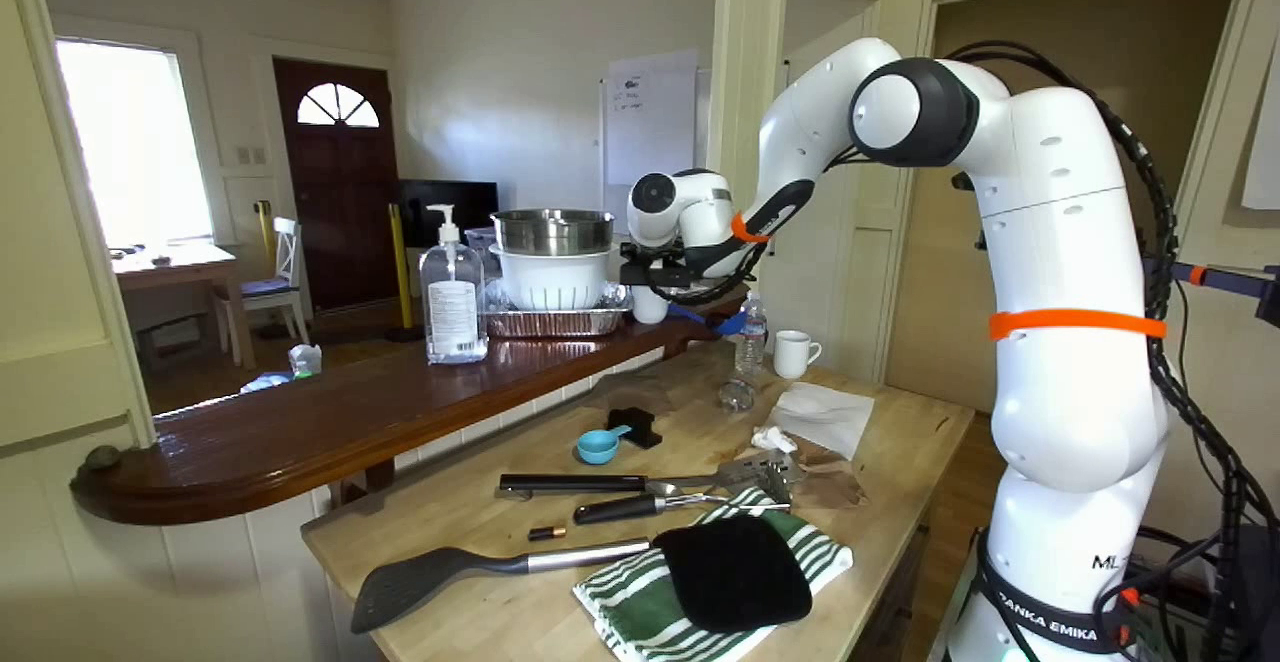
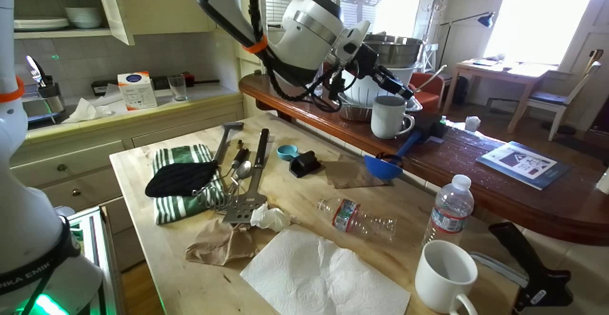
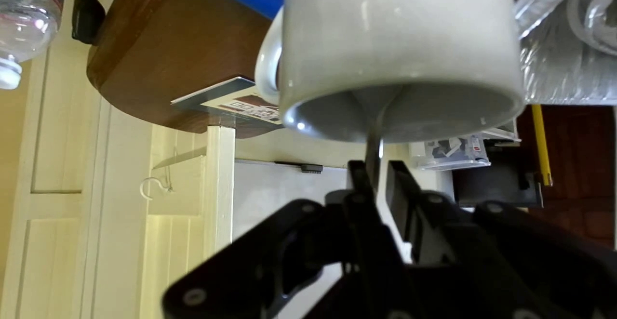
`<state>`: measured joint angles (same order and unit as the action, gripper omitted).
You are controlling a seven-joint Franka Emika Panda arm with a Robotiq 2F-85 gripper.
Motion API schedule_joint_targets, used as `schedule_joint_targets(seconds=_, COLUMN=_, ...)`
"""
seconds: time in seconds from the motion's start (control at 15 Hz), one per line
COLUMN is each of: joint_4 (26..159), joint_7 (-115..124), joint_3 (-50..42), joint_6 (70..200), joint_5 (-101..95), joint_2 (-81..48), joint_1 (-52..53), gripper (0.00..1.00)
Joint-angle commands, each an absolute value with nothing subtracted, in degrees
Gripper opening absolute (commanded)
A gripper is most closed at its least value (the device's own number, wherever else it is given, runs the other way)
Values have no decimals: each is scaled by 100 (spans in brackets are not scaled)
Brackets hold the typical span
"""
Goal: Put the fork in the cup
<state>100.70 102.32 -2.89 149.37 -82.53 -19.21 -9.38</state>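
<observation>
The cup, a white mug (image 2: 386, 117), stands upright on the dark wooden ledge. It also shows in an exterior view (image 1: 649, 306) and fills the top of the wrist view (image 3: 400, 44). The fork, a thin metal handle (image 3: 374, 151), rises out of the mug's mouth; its head is hidden inside. Its handle (image 2: 432, 78) leans out above the rim in an exterior view. My gripper (image 3: 376, 166) is just above the mug's rim, its fingertips (image 2: 407, 92) partly apart around the handle. A gap shows between the handle and one finger. Whether the handle touches the nearer finger I cannot tell.
A foil tray with a white colander and steel bowl (image 1: 553, 232) stands beside the mug. A blue ladle (image 2: 383, 167) hangs over the ledge's edge. The table below holds a second white mug (image 2: 446, 277), bottles (image 2: 449, 210), a paper towel (image 2: 326, 277) and several utensils.
</observation>
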Motion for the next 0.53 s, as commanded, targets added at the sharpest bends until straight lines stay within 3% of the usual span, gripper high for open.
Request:
schedule_joint_targets(seconds=0.0, joint_4=10146, joint_7=10557, joint_3=-322, joint_6=14820, joint_5=-8495, joint_2=-1855, joint_1=-855, gripper=50)
schedule_joint_targets(seconds=0.33, joint_4=10172, joint_7=10519, joint_3=-305, joint_6=14843, joint_5=-8442, joint_2=-1771, joint_1=-850, gripper=89)
schedule_joint_targets(seconds=0.47, joint_4=10239, joint_7=10404, joint_3=-263, joint_6=14874, joint_5=-8258, joint_2=-1581, joint_1=-870, gripper=100)
